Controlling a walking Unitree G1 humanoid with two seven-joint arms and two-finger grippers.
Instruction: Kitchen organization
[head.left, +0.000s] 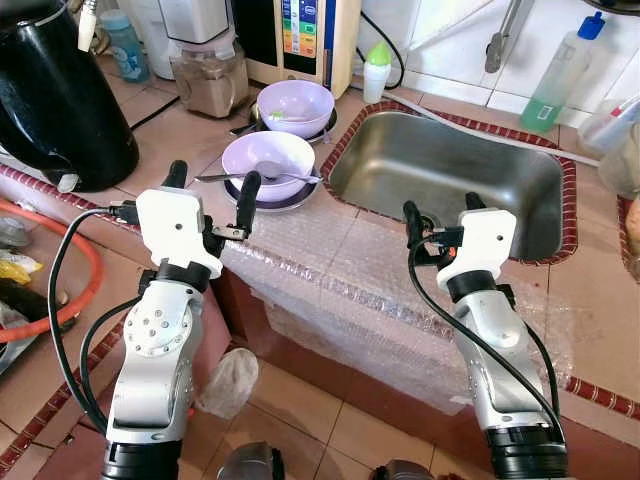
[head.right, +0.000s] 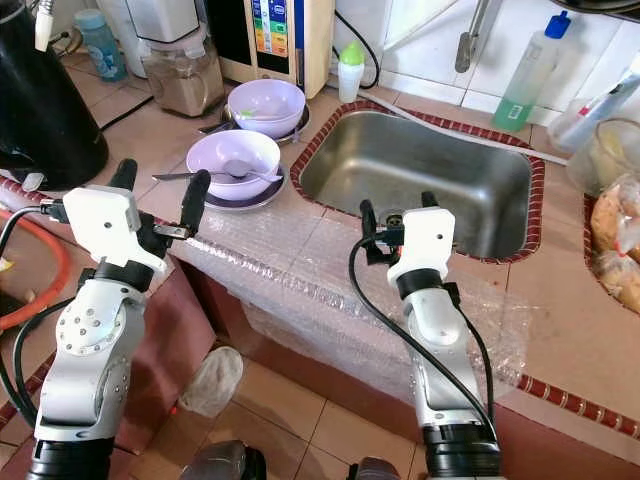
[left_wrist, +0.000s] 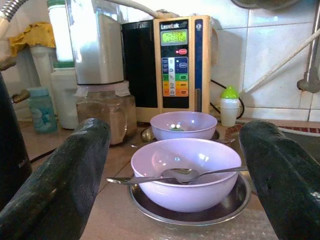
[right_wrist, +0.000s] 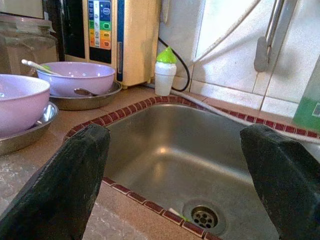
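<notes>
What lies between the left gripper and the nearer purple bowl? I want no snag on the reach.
Bubble wrap, the plate's rim and a jutting spoon handle separate the left gripper from the nearer purple bowl; the left wrist view shows it between the open jaws.

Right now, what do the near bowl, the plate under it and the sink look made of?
Near bowl: likely plastic or melamine; lilac, soft glossy highlights. Plate under it: metal, probably stainless; shiny grey rim with reflections. Sink: stainless steel, brushed dull sheen, seamless basin with a drain.
</notes>
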